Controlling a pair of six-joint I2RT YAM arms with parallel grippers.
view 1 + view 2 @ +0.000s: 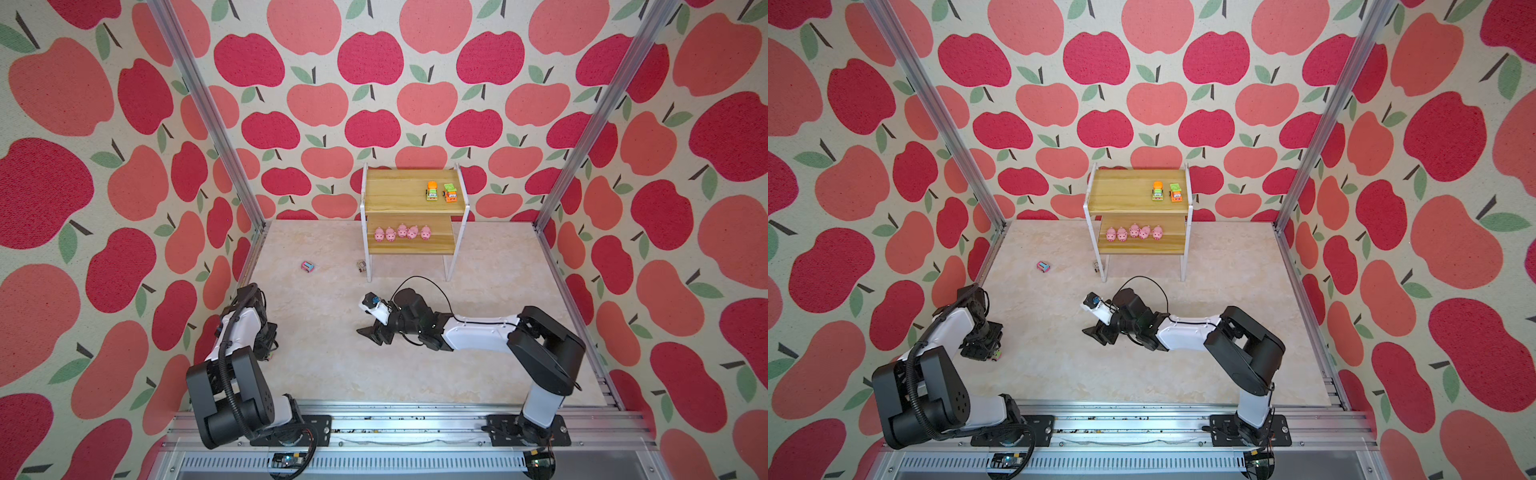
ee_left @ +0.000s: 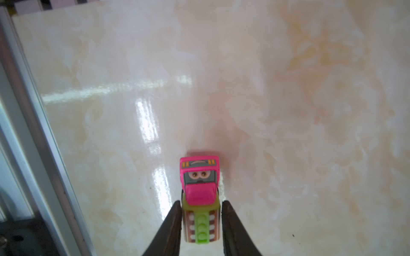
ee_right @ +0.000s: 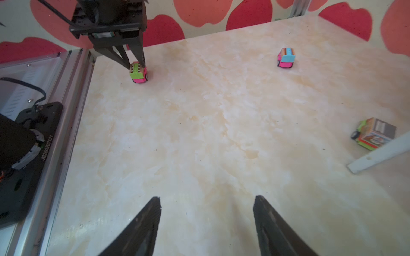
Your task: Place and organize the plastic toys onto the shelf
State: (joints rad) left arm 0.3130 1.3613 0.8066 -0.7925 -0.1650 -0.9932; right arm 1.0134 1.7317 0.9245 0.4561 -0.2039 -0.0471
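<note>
Left gripper (image 2: pixel 201 202) pinches the pink-and-green truck (image 2: pixel 199 177) by its bed, down on the table (image 2: pixel 288 110) near its left edge. Only the left wrist view shows the truck's cartoon eyes. Mid-table, the right gripper (image 3: pixel 206 198) hangs spread and empty. Two more trucks sit loose: a pink-and-blue truck (image 3: pixel 286 58) and a tipped truck (image 3: pixel 373 133) beside the shelf (image 1: pixel 399 195) leg (image 3: pixel 377 155), plain only in the right wrist view. Upper board: two trucks (image 1: pixel 432 190). Lower board (image 1: pixel 415 248): five pigs (image 1: pixel 401 230), in a row.
</note>
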